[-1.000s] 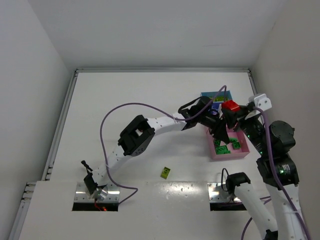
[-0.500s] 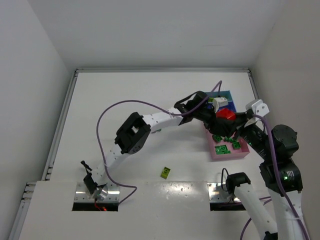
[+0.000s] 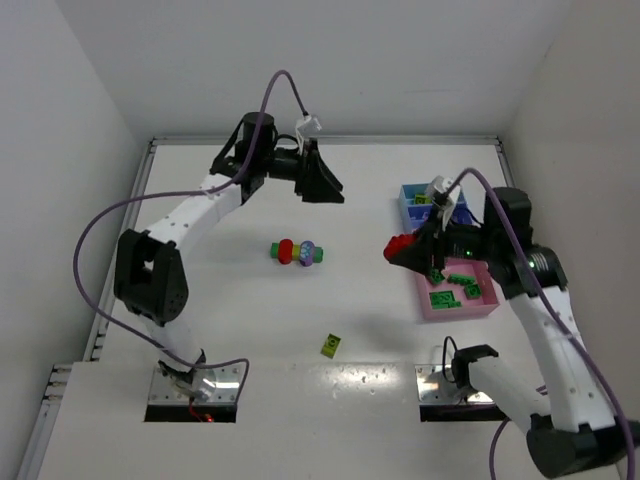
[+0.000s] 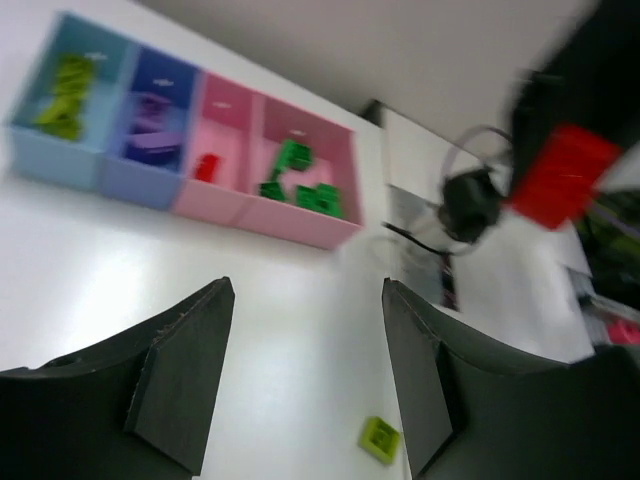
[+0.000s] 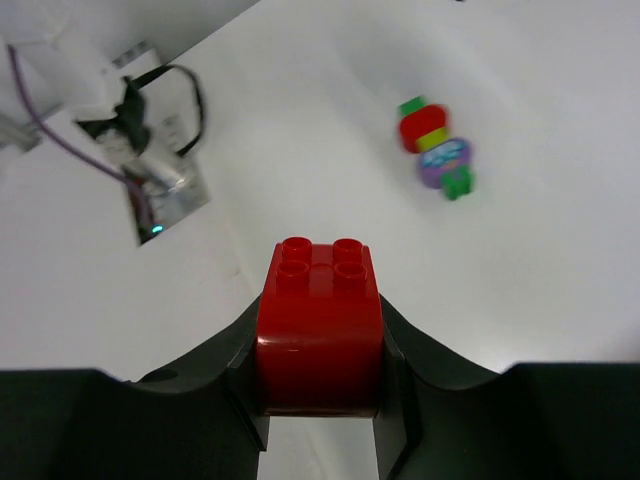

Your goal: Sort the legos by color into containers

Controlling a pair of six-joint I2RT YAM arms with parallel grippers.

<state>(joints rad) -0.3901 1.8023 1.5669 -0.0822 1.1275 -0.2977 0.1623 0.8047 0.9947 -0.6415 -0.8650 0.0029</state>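
**Red brick** (image 5: pixel 320 300): two-by-two studs, stud face turned toward the wrist camera. It is pinched by its sides between the fingers of the right gripper (image 5: pixel 320 335). It is judged to be carried clear of the table (image 3: pixel 220 300).

**Position:** in the overhead view the brick is just to the left of the row of containers (image 4: pixel 300 225), about midway along it.

**Destination, as judged:** the pink compartment (image 4: pixel 235 130), in which one small red piece is already seen, second from the green-filled end. From the brick it lies to the right, close by. In the overhead view it is largely hidden behind the right arm.

**Row axis:** the row runs away from the arm bases, so a short sideways carry is called for.

**Left gripper** (image 4: pixel 305 300): jaws spread, nothing held. It is found at the far edge of the table, well apart from the row, so the right arm is nearer.

**Unsorted:** a stacked cluster (image 3: pixel 297 252) at mid-table and a yellow-green brick (image 3: pixel 331 346) near the bases.
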